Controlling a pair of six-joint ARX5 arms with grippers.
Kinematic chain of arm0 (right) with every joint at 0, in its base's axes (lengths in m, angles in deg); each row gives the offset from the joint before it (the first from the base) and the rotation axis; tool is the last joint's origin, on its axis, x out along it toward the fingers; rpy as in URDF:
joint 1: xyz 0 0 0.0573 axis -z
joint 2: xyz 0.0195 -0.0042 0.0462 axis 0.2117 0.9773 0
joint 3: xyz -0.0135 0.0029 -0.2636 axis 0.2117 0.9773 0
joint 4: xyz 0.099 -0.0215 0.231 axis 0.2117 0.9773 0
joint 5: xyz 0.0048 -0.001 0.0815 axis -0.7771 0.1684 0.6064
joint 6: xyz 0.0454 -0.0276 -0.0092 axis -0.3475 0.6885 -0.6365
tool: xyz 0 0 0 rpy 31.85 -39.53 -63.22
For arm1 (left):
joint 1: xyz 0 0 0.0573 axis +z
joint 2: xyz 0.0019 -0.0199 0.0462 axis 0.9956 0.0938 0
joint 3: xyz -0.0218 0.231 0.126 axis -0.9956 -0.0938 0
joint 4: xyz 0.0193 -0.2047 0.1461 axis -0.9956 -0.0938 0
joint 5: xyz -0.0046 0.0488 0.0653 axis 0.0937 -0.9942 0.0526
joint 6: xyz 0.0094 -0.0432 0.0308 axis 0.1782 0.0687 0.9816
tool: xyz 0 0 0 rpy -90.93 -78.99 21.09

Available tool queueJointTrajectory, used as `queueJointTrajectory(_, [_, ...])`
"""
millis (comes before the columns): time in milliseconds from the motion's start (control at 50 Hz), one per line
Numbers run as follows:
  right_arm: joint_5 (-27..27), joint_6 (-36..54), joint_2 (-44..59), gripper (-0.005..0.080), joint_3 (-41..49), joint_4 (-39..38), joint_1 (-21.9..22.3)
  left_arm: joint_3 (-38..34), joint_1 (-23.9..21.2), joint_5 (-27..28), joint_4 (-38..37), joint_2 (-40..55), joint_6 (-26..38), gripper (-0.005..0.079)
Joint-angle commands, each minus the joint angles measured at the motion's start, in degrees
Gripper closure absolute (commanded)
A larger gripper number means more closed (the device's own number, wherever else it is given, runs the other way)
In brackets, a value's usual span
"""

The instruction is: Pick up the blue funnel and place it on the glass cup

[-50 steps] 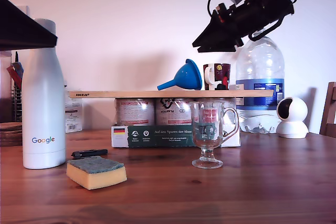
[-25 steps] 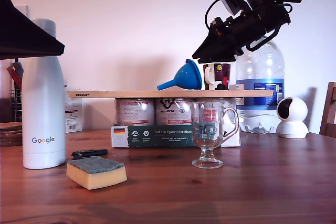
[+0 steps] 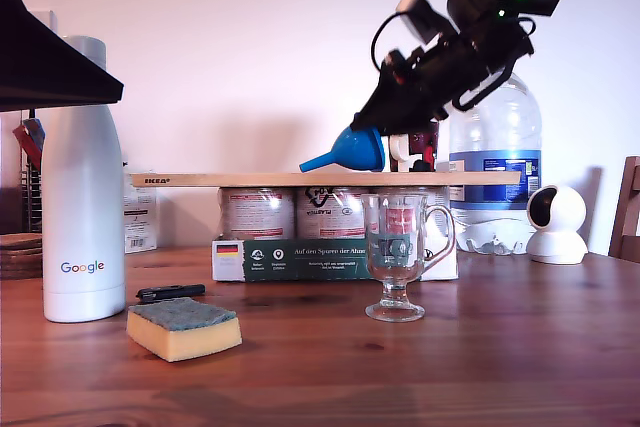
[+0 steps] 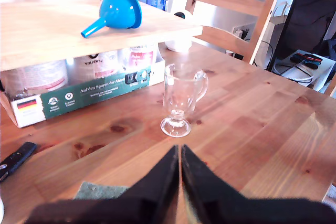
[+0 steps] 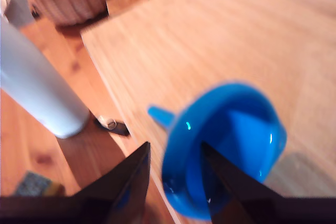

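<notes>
Reaching for the small bright blue plastic funnel (image 5: 223,148), my second gripper (image 5: 173,163) straddles its rim with fingers parted, not yet closed; my first gripper (image 4: 180,167) hangs with fingers together, empty, the clear footed glass cup (image 4: 181,98) at its twelve o'clock; closing and lifting seems next.

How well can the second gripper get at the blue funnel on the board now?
Probably yes: my second gripper is open, its fingers straddling the rim of the blue funnel, which lies on its side on the wooden board with nothing between.

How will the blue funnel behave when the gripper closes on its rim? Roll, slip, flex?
The blue funnel lies on its side on the wooden board, resting on its round rim, so a nudge would probably roll or pivot it. It looks like thin glossy plastic: likely light and somewhat slippery. My second gripper straddles the rim, open; the rim may flex slightly.
</notes>
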Motion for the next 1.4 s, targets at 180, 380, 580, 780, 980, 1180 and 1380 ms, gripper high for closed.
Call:
queueJointTrajectory(180, [-0.24, 0.44, 1.86, 0.0542, -0.24, -0.39, -0.26, -0.96, -0.15, 0.11, 0.46, 0.24, 0.22, 0.0766])
queueJointTrajectory(380, [-0.22, 0.46, 1.86, 0.0542, -0.61, 0.07, -0.26, -0.96, -0.15, 0.09, 0.44, 0.24, 0.22, 0.0766])
queueJointTrajectory(580, [-0.11, 0.61, 1.86, 0.0542, -3.39, 2.23, -0.26, -0.96, -0.15, 0.09, 0.44, 0.24, 0.22, 0.0766])
queueJointTrajectory(780, [0.02, 0.59, 1.86, 0.06, -4.72, 3.52, -0.31, -0.96, -0.15, 0.09, 0.46, 0.24, 0.22, 0.0766])
queueJointTrajectory(980, [-0.07, 1.14, 1.86, 0.0665, -4.72, 4.02, -0.98, -0.96, -0.15, 0.09, 0.42, 0.24, 0.22, 0.0766])
queueJointTrajectory(1180, [-0.24, 2.01, 1.86, 0.0765, -4.72, 4.0, -1.4, -0.96, -0.15, 0.09, 0.37, 0.24, 0.22, 0.0766])
queueJointTrajectory(1380, [-1.16, 2.23, 1.84, 0.0765, -4.72, 4.04, -1.57, -0.96, -0.15, 0.07, 0.15, 0.24, 0.24, 0.0766])
